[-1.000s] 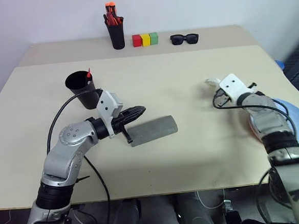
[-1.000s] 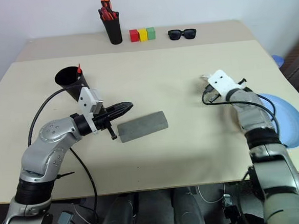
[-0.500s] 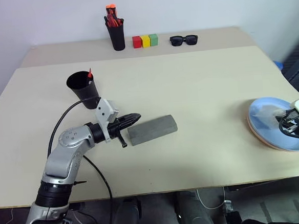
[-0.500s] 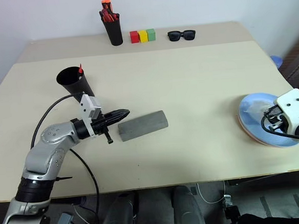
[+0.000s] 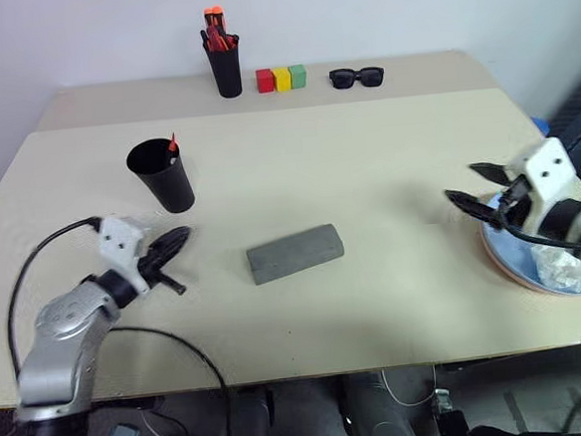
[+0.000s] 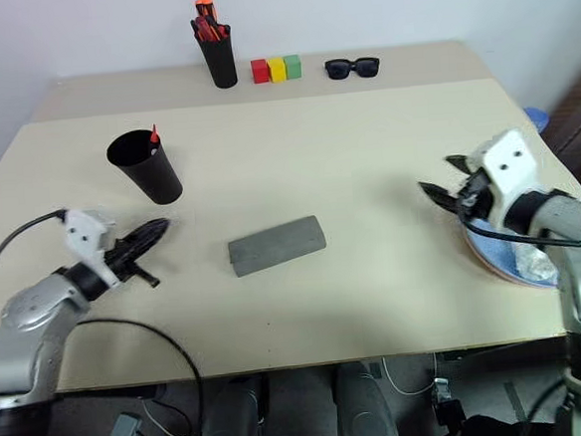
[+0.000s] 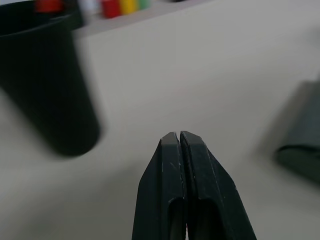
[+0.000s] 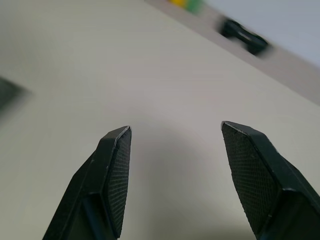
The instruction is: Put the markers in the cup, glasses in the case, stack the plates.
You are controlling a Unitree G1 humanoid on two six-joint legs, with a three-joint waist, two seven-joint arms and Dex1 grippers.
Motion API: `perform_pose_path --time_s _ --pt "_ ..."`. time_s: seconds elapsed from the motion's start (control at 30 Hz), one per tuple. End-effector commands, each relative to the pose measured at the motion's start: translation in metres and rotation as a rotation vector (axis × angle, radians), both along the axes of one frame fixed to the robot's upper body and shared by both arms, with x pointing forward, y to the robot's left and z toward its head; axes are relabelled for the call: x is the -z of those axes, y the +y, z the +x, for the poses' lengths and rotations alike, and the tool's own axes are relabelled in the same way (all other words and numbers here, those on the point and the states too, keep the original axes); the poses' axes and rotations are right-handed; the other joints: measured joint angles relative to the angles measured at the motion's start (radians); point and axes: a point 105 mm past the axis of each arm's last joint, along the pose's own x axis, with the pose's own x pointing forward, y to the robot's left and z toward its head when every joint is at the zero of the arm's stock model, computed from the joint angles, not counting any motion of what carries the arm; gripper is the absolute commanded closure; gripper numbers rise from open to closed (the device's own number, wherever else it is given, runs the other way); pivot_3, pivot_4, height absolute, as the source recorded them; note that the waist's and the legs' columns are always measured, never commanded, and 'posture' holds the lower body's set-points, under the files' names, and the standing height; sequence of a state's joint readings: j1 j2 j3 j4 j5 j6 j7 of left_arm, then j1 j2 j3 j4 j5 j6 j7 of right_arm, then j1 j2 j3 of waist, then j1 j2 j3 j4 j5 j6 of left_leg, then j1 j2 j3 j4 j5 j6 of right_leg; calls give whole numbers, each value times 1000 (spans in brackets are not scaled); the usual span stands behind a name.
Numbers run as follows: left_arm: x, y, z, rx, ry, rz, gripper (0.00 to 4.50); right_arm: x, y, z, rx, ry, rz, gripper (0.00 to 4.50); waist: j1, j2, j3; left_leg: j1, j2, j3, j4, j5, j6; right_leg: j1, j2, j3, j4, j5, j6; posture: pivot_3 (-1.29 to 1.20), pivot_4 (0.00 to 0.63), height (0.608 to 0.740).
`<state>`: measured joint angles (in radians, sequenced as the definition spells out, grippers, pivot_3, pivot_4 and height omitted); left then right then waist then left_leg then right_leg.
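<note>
Nearest, the left end effector (image 5: pixel 172 238), clenched on nothing, has drawn back from the case (image 5: pixel 295 254) toward the table's left edge. The right end effector (image 5: pixel 476 187), now spread and empty, has lifted off the stacked plates (image 5: pixel 533 261) at the right edge, so stacking looks done. Farther back, the cup (image 5: pixel 161 174) holds a red-tipped marker (image 5: pixel 172 144).

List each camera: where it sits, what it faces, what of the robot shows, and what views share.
Head eyes: look down on the table; both arms show.
Left wrist: faces the black cup, shut left gripper in front.
Right wrist: faces the sunglasses, open right gripper.
Shared: grey case, head and left wrist.
</note>
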<state>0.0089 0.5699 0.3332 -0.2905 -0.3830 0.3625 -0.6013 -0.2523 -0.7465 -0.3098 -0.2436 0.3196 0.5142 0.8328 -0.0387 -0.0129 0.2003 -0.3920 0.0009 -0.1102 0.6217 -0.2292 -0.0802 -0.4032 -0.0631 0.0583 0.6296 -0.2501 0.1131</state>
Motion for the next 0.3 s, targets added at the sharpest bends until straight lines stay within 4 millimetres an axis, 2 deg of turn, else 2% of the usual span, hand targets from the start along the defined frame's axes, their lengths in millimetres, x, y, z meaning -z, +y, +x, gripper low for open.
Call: perform_pose_path --time_s 0.03,0.2,0.3 --pt "-15 21 -11 -104 -65 22 4500 5 19 4 -94 13 35 1610 4 0 0 0 0 0 0 0 0 0 0 0 0 0 0 0 150 740" --pt "-7 31 -26 -170 -42 47 4500 14 33 12 -156 46 47 1610 3 0 0 0 0 0 0 0 0 0 0 0 -1 0 0 0 150 740" --pt "-8 31 -28 -189 -47 48 4500 16 36 20 -165 46 47 1610 0 0 0 0 0 0 0 0 0 0 0 0 -1 0 0 0 150 740"
